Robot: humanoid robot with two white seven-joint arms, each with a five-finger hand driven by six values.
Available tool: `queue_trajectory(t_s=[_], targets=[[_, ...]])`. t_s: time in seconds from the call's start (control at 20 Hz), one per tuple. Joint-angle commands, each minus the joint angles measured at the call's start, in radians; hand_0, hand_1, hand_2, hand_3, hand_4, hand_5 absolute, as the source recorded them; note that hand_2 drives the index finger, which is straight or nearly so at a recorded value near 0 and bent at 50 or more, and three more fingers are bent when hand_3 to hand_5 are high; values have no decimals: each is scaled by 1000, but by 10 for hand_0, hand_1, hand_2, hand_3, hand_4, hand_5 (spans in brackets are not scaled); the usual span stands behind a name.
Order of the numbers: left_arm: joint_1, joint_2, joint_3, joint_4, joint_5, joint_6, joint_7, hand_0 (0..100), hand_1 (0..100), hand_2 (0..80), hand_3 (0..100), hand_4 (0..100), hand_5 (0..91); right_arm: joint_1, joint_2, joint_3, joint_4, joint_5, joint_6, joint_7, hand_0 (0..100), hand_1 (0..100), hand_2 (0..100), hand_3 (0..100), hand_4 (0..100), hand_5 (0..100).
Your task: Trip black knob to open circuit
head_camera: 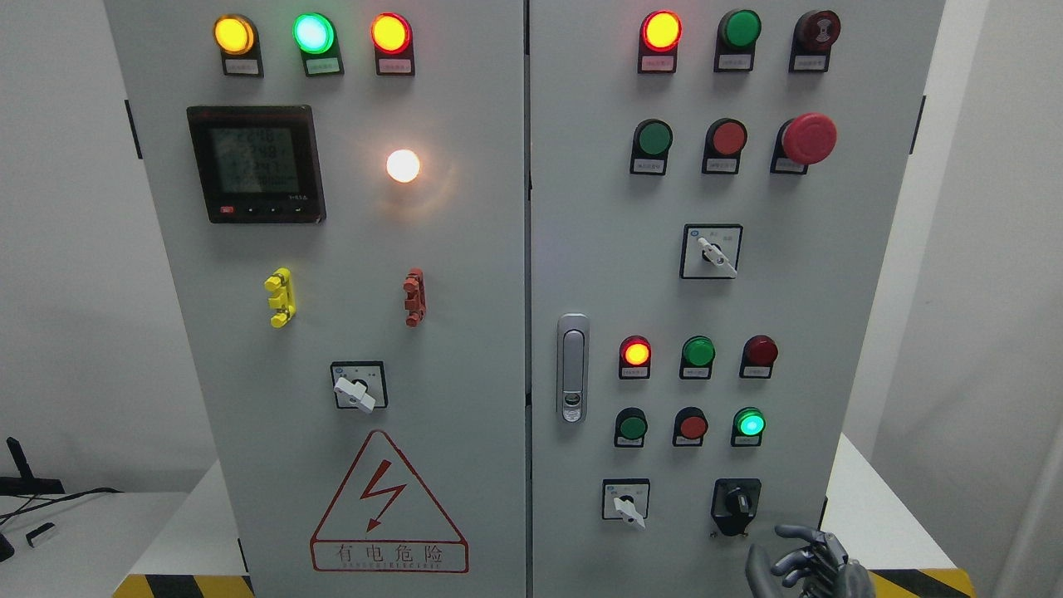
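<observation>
Grey robot hand [804, 563] half-curled, empty, just below black knob [737, 502].

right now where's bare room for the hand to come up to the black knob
Bare panel lies right of the black knob, out to the cabinet edge, and below it, where the right hand sits with fingers relaxed. A narrower gap lies left, before the white switch. Above is crowded: the green lamp and red button.

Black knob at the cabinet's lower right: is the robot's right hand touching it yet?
Apart. The head view shows the right hand below the black knob, with grey panel visible between its fingers and the knob's housing.
</observation>
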Motion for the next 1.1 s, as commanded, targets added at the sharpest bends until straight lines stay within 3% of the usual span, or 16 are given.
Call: queue_trajectory(t_s=[0.0, 0.1, 0.2, 0.35, 0.5, 0.9, 1.05], targets=[[0, -1, 0, 0, -31, -1, 0, 120, 389, 0, 0, 0, 0, 106, -30, 2, -77, -16, -115, 37, 224, 599, 356, 612, 551, 561], [0, 1, 0, 0, -31, -1, 0, 120, 389, 0, 0, 0, 0, 146, -31, -1, -86, -27, -158, 52, 228, 551, 351, 566, 495, 485], [0, 1, 0, 0, -31, -1, 0, 120, 389, 0, 0, 0, 0, 190, -33, 1, -115, -68, -192, 99, 252, 505, 305, 474, 405, 397], [0, -1, 0, 1, -31, -1, 0, 120, 389, 0, 0, 0, 0, 241, -30, 1, -158, -106, -227, 187, 273, 368, 140, 276, 223, 241], [0, -1, 0, 1, -31, -1, 0, 120, 389, 0, 0, 0, 0, 272, -30, -1, -177, -117, -235, 207, 252, 251, 39, 162, 118, 127], [0, 1, 0, 1, -31, -1, 0, 120, 389, 0, 0, 0, 0, 321, -51, -25, -203, -229, -236, 322, 191, 148, 0, 94, 18, 0], [0, 1, 0, 0, -31, -1, 0, 120, 389, 0, 0, 0, 0, 327, -59, -27, -207, -231, -235, 336, 181, 126, 0, 80, 0, 0]])
